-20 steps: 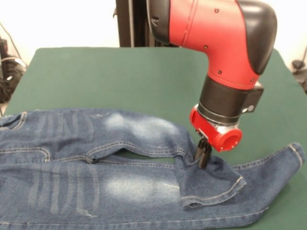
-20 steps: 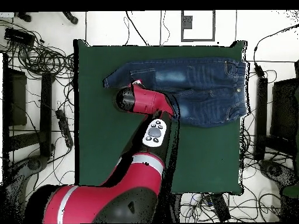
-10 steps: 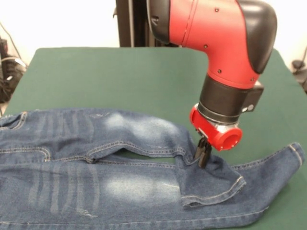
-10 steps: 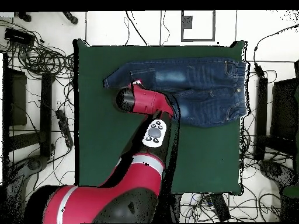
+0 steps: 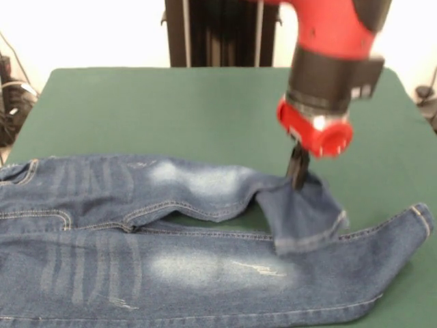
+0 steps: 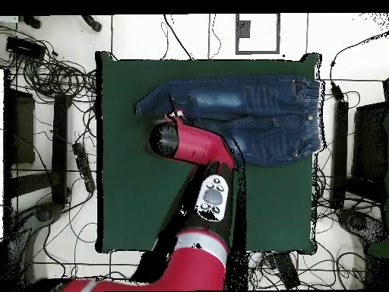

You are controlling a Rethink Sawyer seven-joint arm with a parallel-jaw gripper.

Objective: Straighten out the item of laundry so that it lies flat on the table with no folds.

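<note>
Blue denim jeans (image 5: 136, 232) (image 6: 258, 114) lie along the near part of the green table (image 5: 171, 109) (image 6: 129, 190). One leg lies flat and reaches right to its cuff (image 5: 420, 222). The other leg is doubled back, and its end is raised off the table. My gripper (image 5: 298, 174) is shut on that raised leg end, and the cloth (image 5: 300, 212) hangs from it in a fold with its hem low. In the overhead view the red arm (image 6: 190, 144) covers the gripper and the held cloth beside the jeans' left end.
Cables (image 6: 53, 76) and dark equipment (image 6: 23, 129) surround the table on the floor. A black column (image 5: 218, 34) stands behind the table's far edge. Bare green felt shows behind the jeans in the front view.
The gripper has risen and shifted slightly away from the jeans, lifting the folded-back leg end off the lower leg; the cloth now hangs from it.
</note>
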